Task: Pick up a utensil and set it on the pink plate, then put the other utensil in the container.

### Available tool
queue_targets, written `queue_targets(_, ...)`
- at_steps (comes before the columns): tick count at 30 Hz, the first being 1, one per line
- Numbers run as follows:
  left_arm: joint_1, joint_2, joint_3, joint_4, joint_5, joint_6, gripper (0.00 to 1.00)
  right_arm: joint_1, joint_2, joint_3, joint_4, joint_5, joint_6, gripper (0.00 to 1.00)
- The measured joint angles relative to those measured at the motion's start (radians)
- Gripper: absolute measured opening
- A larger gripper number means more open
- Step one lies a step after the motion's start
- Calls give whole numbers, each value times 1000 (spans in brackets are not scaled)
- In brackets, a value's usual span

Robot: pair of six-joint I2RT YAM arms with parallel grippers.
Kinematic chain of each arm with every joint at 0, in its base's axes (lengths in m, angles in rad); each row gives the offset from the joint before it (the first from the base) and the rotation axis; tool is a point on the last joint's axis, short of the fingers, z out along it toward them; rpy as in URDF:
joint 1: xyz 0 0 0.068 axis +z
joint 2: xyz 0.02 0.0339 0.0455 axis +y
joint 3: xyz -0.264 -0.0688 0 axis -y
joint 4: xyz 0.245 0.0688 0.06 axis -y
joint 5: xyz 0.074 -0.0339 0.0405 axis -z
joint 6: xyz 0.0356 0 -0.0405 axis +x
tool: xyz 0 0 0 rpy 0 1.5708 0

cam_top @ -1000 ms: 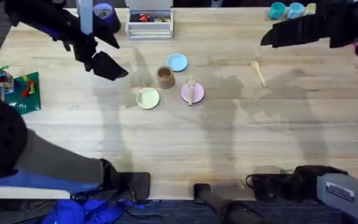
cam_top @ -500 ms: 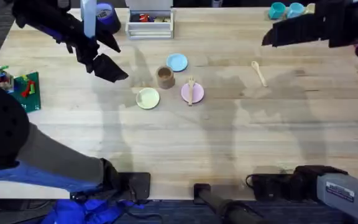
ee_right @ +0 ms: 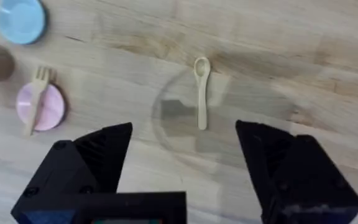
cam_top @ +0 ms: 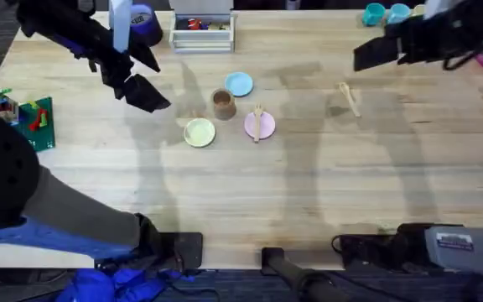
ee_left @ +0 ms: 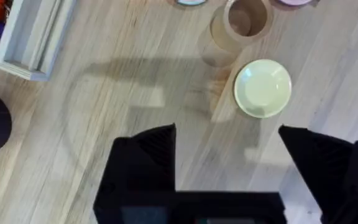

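The wooden fork [cam_top: 258,120] lies across the pink plate [cam_top: 266,127] in the middle of the table; the right wrist view shows the fork [ee_right: 36,99] on that plate [ee_right: 50,107] too. The wooden spoon [cam_top: 348,97] rests bare on the table to the right, and my right gripper [ee_right: 184,155] hangs open above the spoon [ee_right: 201,91]. The tan-brown cup [cam_top: 222,102] stands upright left of the pink plate. My left gripper [cam_top: 145,92] is raised at the far left, open and empty, with the cup [ee_left: 241,22] ahead of it.
A light blue plate [cam_top: 239,84] sits behind the cup and a pale yellow plate [cam_top: 199,132] in front of it. A white bin [cam_top: 201,31] and dark blue tub [cam_top: 143,20] stand at the back. Toy bricks on a green base [cam_top: 23,122] lie far left.
My right arm has come down lower over the spoon's side of the table. The left arm has barely moved.
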Motion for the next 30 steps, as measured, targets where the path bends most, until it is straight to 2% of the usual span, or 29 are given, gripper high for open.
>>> queue_targets(14,0,0,0,1,-11,0,993,0,303,0,105,22,-11,996)
queue_targets(30,0,0,0,1,-12,0,994,0,436,1,195,55,-11,996)
